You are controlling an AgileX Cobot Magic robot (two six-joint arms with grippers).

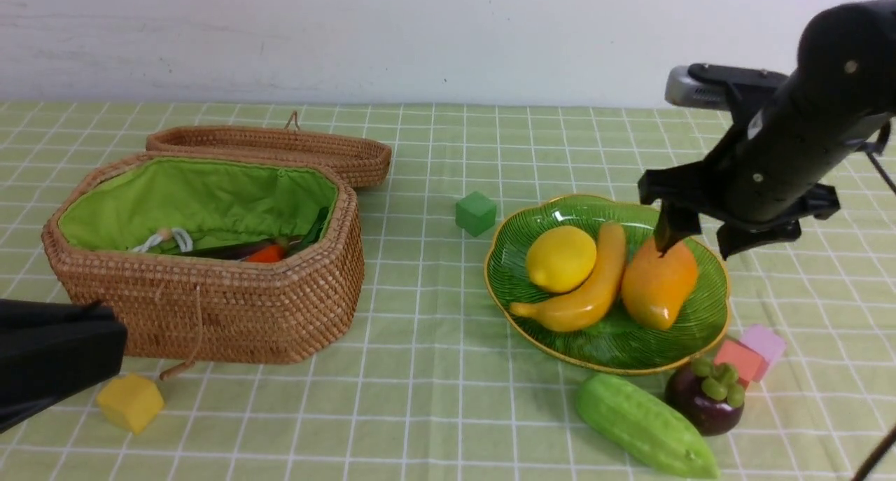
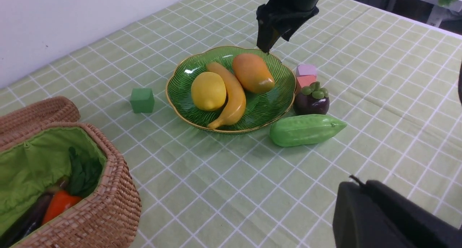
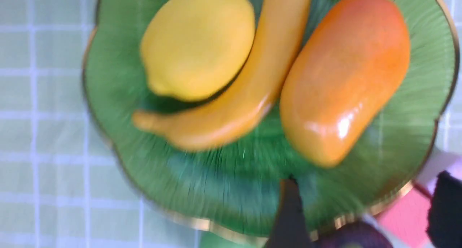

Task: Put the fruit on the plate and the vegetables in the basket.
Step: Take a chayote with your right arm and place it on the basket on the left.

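Three fruits, a glossy lemon (image 1: pixel 560 258), a banana (image 1: pixel 588 292) and an orange mango (image 1: pixel 658 292), lay on the ribbed green plate (image 1: pixel 616 344). Only the left wrist view plainly showed the eggplant (image 2: pixel 25 221) and carrot (image 2: pixel 59 204) inside the basket (image 2: pixel 108 212). The mangosteen (image 1: pixel 703 400) and gourd (image 1: pixel 644 425) sat just beside the plate. The right gripper (image 1: pixel 700 246) hung empty above the mango, fingers apart; the left gripper (image 1: pixel 56 355) was closed.

wall (image 1: pixel 420 33): plain white | tablecloth (image 1: pixel 434 411): light green, white grid | light: even
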